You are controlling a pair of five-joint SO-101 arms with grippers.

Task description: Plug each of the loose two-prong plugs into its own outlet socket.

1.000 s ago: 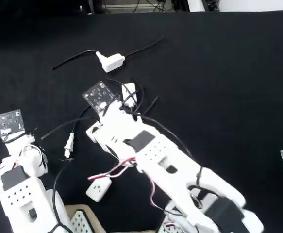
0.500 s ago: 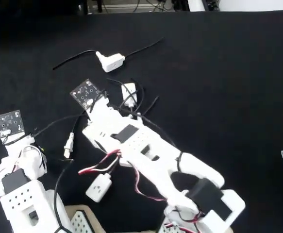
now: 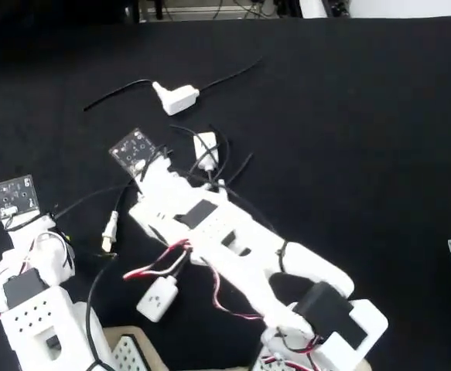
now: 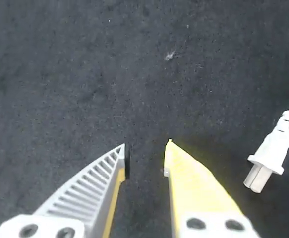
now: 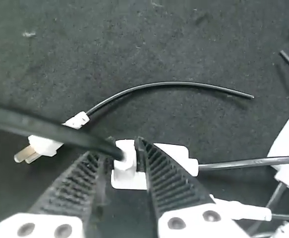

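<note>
Black cloth worktop [image 4: 85, 59]: left gripper [image 4: 145, 145] parted, two-prong plug [image 4: 270, 158] near it; right gripper [image 5: 117, 148] clamps a white connector [image 5: 129, 177].

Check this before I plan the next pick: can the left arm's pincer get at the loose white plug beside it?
Probably yes: the left pincer is open over bare cloth, and the plug lies close beside it with nothing between.

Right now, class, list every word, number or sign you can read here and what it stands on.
No readable text anywhere.
Small square circuit board: tiny marks, too small to read.
White outlet block and white two-prong plug: no print visible.
</note>
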